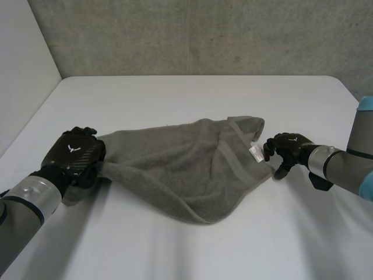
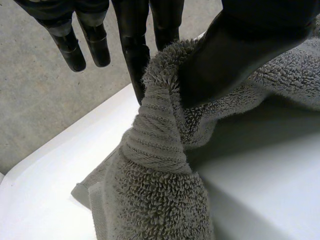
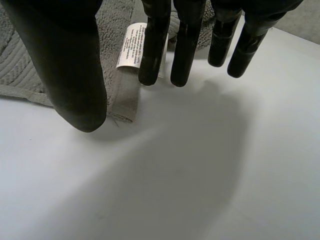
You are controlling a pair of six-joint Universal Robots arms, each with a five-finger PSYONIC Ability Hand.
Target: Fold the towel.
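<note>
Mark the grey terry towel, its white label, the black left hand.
Grey terry towel (image 1: 175,169), head view, cloth's middle.
White label (image 3: 129,47), right wrist view, printed face.
Black left hand (image 1: 73,153), head view, its back.

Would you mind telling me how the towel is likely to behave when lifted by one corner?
Probably floppy: the towel bunches and sags where the left hand pinches it. Its looped pile looks grippy, so slipping seems unlikely.

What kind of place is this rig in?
Probably a lab or test cell: bare white table, raw concrete wall behind it, and just one grey towel as the workpiece.
</note>
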